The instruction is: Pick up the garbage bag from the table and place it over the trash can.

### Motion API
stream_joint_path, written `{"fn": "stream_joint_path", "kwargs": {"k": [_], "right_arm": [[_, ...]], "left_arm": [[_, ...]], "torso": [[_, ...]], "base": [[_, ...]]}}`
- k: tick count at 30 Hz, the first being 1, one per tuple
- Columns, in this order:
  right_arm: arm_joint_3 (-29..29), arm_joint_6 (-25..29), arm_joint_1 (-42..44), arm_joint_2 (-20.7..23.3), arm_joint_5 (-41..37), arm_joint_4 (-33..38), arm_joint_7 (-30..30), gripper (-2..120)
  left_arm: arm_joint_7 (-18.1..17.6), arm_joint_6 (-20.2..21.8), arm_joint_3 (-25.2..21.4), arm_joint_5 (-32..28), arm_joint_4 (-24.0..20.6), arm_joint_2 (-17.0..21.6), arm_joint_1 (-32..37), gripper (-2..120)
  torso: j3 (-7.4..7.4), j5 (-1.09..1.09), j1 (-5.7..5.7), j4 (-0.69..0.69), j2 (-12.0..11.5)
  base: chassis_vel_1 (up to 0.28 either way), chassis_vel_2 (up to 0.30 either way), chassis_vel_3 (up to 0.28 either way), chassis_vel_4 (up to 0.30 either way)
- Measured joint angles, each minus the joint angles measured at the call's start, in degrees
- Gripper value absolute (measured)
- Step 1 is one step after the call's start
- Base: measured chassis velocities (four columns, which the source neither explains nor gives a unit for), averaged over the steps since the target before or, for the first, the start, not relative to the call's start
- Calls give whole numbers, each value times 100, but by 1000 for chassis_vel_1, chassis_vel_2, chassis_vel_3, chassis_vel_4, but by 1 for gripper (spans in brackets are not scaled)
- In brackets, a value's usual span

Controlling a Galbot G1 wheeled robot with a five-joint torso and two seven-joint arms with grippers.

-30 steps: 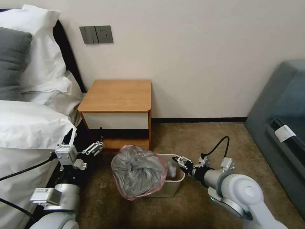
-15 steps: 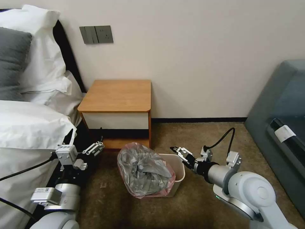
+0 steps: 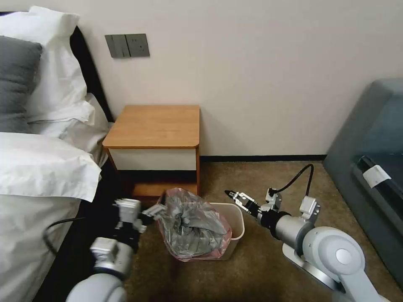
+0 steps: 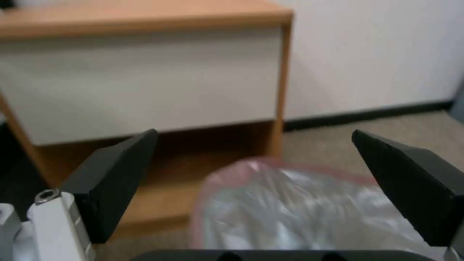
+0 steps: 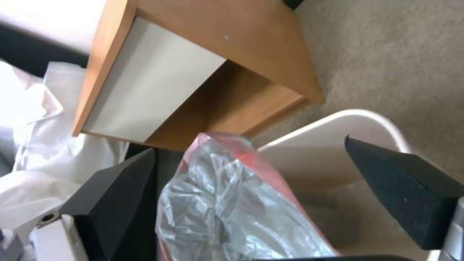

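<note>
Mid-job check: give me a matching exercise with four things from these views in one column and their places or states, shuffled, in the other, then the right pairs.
Things:
1. bag
2. bin
3. left gripper
4. right gripper

Places or states:
A. open, above the bin's right rim
B. open, at the bag's left edge
C. on the carpet in front of the table, its right part uncovered
D. crumpled, draped over the bin's left part

Pairs: 1-D, 2-C, 3-B, 4-A
</note>
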State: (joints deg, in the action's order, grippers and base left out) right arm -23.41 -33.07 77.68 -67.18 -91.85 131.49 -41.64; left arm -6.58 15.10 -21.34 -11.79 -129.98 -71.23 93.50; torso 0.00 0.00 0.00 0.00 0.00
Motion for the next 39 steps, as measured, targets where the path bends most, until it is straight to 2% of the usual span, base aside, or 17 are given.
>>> {"fn": "stream_joint_path", "kwargs": {"k": [1,2,4,6,7,9,13,18,20,25,33,39], "right_arm": [[-3,13,8,-5,29,-5,-14,100],[-3,13,8,-5,29,-5,-14,100],[1,41,19,-27,71,-33,-42,100],[23,71,35,-64,130,-87,-56,100],[23,71,35,-64,130,-87,-56,100],[57,96,46,-98,197,-134,-46,100],[91,121,45,-127,247,-194,-45,100],[89,158,44,-142,300,-250,-40,100],[66,182,71,-145,323,-266,-38,100],[29,211,128,-155,364,-282,-15,100],[30,225,156,-160,416,-340,-2,100],[39,225,184,-160,466,-410,23,100]], "left_arm": [[-172,287,139,-48,-23,64,-98,100],[-172,287,139,-48,-23,64,-98,100],[-536,813,315,-201,-148,150,-282,100],[-959,1620,503,-494,-294,286,-550,100],[-959,1620,503,-494,-294,286,-550,100],[-1134,1889,689,-935,-249,450,-766,100],[-1196,1970,892,-1303,-40,572,-1034,100],[-1201,2001,1087,-1376,180,581,-1141,100],[-1325,2134,1185,-1397,274,499,-1148,100],[-1525,2310,1179,-1478,293,447,-1058,100],[-1848,2327,1183,-1488,394,326,-1018,100],[-1927,2309,1179,-1485,493,262,-1009,100]], "torso": [[0,0,0,0,0],[0,0,0,0,0],[0,0,0,0,0],[0,1,0,0,0],[0,1,0,0,0],[0,0,0,0,0],[0,0,0,0,0],[0,0,0,0,0],[0,0,0,0,0],[0,0,0,0,0],[0,0,0,0,0],[0,0,0,0,0]], "base": [[0,0,0,0],[0,0,0,0],[0,0,0,0],[0,0,0,0],[0,0,0,0],[0,0,0,0],[0,0,0,0],[0,0,0,0],[0,0,0,0],[0,0,0,0],[0,0,0,0],[0,0,0,0]]}}
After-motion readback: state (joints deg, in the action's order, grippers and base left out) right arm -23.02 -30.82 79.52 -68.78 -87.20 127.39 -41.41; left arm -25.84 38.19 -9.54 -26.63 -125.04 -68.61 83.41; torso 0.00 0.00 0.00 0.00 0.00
